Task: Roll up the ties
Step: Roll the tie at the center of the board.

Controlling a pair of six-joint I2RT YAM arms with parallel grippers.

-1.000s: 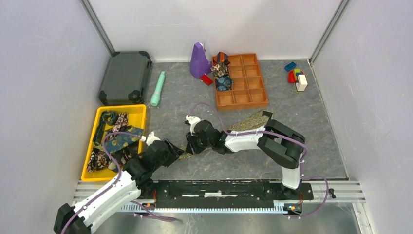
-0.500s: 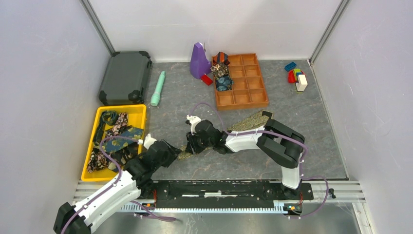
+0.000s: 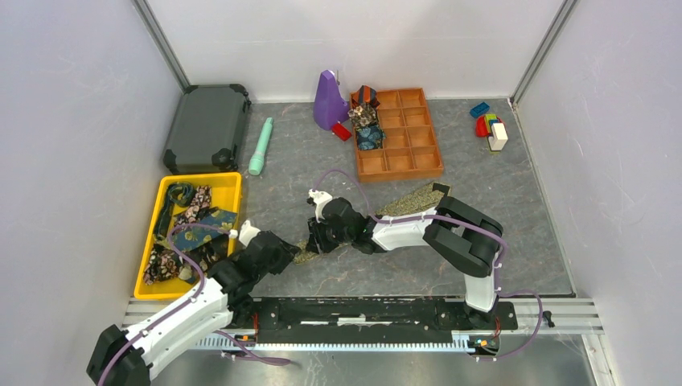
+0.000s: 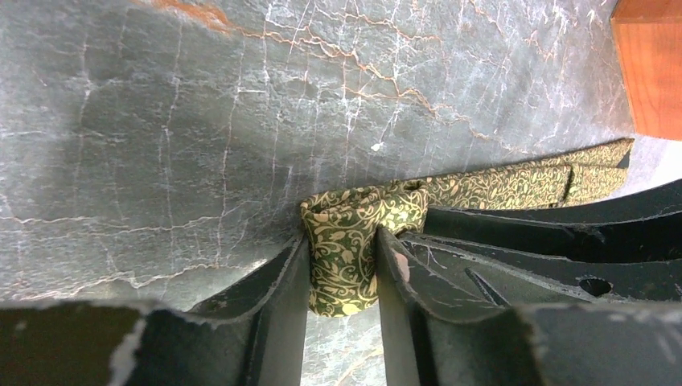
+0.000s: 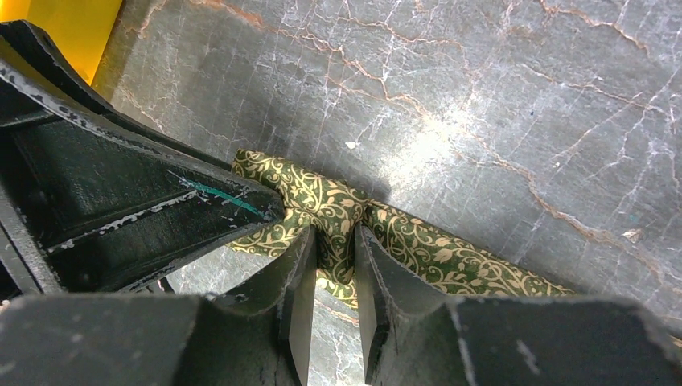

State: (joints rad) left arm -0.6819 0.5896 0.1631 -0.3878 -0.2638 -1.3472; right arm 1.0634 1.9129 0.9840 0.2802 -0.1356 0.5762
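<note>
the olive-gold tie [image 3: 412,195] lies flat on the table [image 3: 499,241]. it is a long strip that runs from the middle of the top view up toward the right. its thin end, near the middle, has a small fold started. the left fingers [image 4: 289,277] are narrow, one on each side of that little fold, and they hold it. the right fingers [image 5: 299,273] are narrow too and pinch the strip just beside the fold, very near the left ones.

the step, i think, is to start the roll. to do it well, the first turn should be small and tight, because a loose start makes a fat, floppy coil. the left fingers should turn the fold over straight along the strip, so the edges line up and the coil does not lean to one side. the right fingers should press the strip flat and let it feed in. the two sets of fingers are so close that they could bump. the cloth looks soft and slippy, so a gentle squeeze is best. a hard pull could drag the whole tie.
</note>
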